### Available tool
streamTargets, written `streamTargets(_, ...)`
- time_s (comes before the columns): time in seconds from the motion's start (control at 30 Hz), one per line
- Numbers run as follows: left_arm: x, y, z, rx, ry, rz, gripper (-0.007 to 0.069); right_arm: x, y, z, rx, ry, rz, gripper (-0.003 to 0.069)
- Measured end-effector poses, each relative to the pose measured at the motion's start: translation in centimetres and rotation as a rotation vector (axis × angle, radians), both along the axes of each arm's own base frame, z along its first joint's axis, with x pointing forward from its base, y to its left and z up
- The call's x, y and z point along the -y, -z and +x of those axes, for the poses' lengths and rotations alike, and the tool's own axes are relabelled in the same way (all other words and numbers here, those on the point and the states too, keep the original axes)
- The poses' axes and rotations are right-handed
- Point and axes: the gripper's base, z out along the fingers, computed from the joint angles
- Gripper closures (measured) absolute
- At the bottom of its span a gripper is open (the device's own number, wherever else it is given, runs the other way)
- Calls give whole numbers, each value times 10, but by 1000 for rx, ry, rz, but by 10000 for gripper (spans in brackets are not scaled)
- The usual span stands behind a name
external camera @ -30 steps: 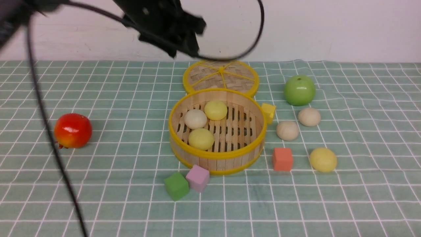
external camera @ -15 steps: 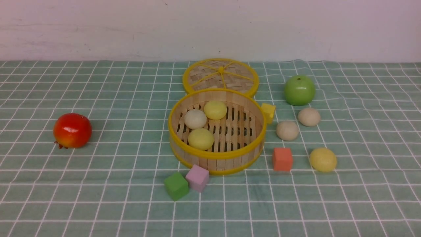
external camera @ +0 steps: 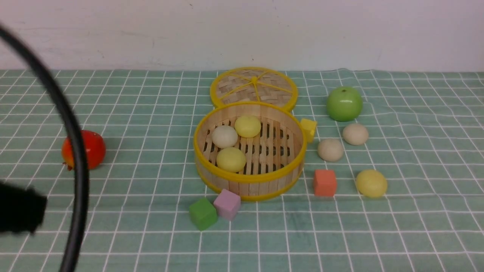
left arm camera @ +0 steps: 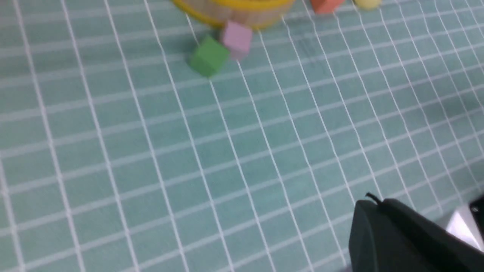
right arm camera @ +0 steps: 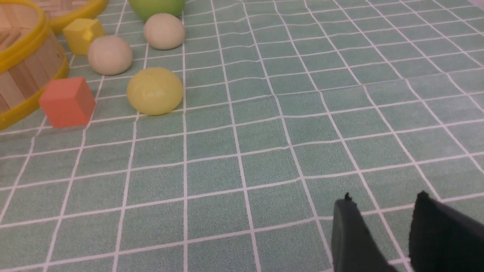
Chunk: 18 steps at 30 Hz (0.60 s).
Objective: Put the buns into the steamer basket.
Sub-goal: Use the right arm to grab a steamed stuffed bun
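Observation:
The steamer basket (external camera: 247, 177) stands mid-table with three buns inside: a beige one (external camera: 224, 136) and two yellow ones (external camera: 247, 126) (external camera: 231, 159). Right of it on the cloth lie two beige buns (external camera: 330, 149) (external camera: 355, 134) and a yellow bun (external camera: 371, 183). My left gripper (left arm camera: 374, 200) is shut and empty, over bare cloth well in front of the basket (left arm camera: 234, 9). My right gripper (right arm camera: 383, 198) is open and empty, low over the cloth, well short of the yellow bun (right arm camera: 155, 91). It does not show in the front view.
A woven lid (external camera: 253, 87) lies behind the basket. A green apple (external camera: 344, 103) sits back right, a red fruit (external camera: 92, 149) at the left. Yellow (external camera: 309, 128), orange (external camera: 324, 182), purple (external camera: 227, 204) and green (external camera: 203, 213) cubes ring the basket. The left arm's cable (external camera: 77, 166) crosses the left foreground.
The left arm was above the lid a second ago, then left the front view. It now shows at the lower left edge with its cable. Buns and basket have not moved.

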Motion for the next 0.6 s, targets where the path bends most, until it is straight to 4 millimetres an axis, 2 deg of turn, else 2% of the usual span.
streamTargets(0.13, -1, 13, -5, -37, -9, -1, 638, 0, 0, 0, 0, 0, 0, 419)
streamTargets(0.3, -4, 16, -3, -34, -25, 30, 638, 0, 0, 0, 0, 0, 0, 419)
streamTargets(0.47, -10, 13, 6, 68, -80, 77, 638, 0, 0, 0, 0, 0, 0, 419)
streamTargets(0.6, -13, 7, 20, 246, -140, 80, 638, 0, 0, 0, 0, 0, 0, 419)
